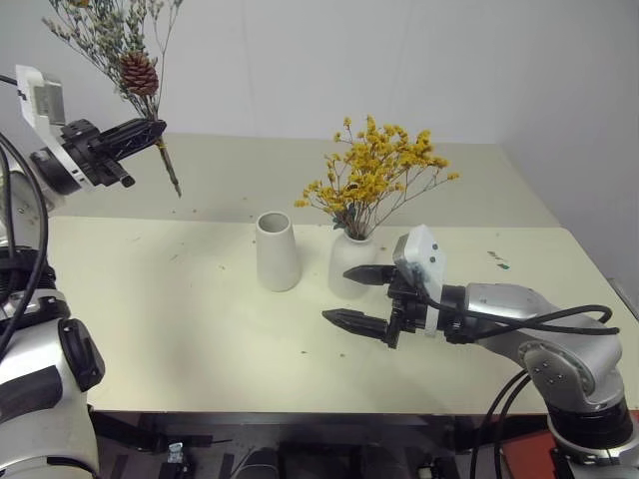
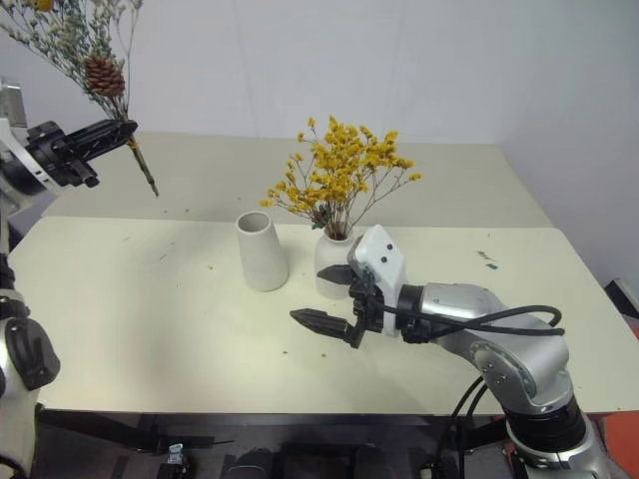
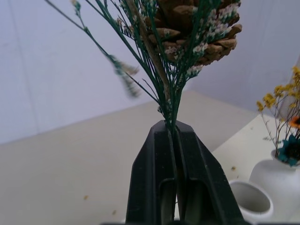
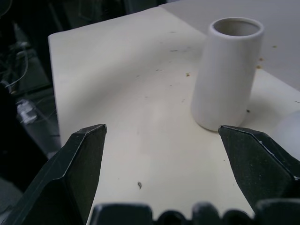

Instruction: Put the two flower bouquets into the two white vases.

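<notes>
Sprig bunch point(image 1: 125, 55) w/ pine cone point(image 1: 139, 73) held aloft at far left, stems clamped tight in left gripper point(image 1: 150, 133).

Nearest: right gripper point(image 1: 357, 296), jaws spread wide, empty, low over table point(image 1: 180, 329).

Behind it: round vase point(image 1: 349, 261) w/ yellow bunch point(image 1: 374, 170) in it; tapered vase point(image 1: 277, 250) just beside, empty.
</notes>
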`<action>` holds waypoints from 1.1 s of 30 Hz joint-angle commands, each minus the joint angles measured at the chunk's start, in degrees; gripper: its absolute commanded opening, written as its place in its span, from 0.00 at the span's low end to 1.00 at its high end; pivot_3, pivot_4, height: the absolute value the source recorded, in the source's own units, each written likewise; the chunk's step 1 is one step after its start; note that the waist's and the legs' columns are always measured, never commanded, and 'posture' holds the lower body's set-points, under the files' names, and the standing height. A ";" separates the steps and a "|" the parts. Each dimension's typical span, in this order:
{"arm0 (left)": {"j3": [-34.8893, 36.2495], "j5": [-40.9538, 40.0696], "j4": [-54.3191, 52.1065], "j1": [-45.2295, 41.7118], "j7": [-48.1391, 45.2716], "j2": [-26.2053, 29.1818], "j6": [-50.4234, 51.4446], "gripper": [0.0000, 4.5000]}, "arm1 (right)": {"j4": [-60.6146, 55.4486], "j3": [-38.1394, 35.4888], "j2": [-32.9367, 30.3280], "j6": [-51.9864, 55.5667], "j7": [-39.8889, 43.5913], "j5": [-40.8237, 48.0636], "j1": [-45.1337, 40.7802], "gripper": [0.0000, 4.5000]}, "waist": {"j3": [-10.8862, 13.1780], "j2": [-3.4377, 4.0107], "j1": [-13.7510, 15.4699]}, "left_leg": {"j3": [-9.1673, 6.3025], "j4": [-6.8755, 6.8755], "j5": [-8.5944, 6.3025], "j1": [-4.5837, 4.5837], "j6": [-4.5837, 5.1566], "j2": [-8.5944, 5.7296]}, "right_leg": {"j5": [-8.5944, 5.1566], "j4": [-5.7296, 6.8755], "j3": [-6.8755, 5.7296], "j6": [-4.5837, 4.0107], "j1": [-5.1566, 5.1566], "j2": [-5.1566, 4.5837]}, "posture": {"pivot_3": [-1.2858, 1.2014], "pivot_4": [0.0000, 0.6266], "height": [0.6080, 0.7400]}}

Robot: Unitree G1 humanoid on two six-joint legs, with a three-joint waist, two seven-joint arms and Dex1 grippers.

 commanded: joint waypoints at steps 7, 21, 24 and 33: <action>1.02 -5.45 5.65 -5.86 -2.87 -4.23 -4.49 0.00 | -3.76 -0.56 3.62 -1.34 -7.16 -3.32 2.26 1.00 | -0.01 -0.02 -0.12 | 0.00 0.00 0.00 0.00 0.00 -0.01 | 0.01 -0.01 0.00 0.00 0.00 0.00 | 0.52 0.24 1.00; -1.77 -7.21 10.24 -9.17 -7.38 -8.22 -2.74 0.00 | -4.08 0.33 4.32 -2.14 -8.09 -6.32 3.56 1.00 | -0.01 -0.02 -0.17 | -0.01 -0.01 0.00 0.00 0.01 -0.01 | 0.01 -0.02 0.00 0.00 0.01 0.01 | 0.52 0.24 1.00; -2.47 -6.73 11.72 -9.79 -8.04 -9.44 -3.65 0.00 | -4.00 0.68 4.85 -2.66 -8.22 -7.26 3.65 1.00 | -0.01 -0.02 -0.16 | -0.01 -0.01 0.00 0.00 0.01 -0.01 | 0.01 -0.01 0.00 0.00 0.01 0.01 | 0.52 0.24 1.00; -5.86 -4.60 16.18 -12.81 -10.00 -13.49 -4.63 0.00 | -4.22 0.89 7.30 -3.63 -9.60 -9.31 4.66 1.00 | -0.01 -0.02 -0.16 | -0.02 -0.01 -0.01 -0.01 0.01 -0.02 | 0.01 -0.02 0.00 0.00 0.01 0.02 | 0.52 0.24 1.00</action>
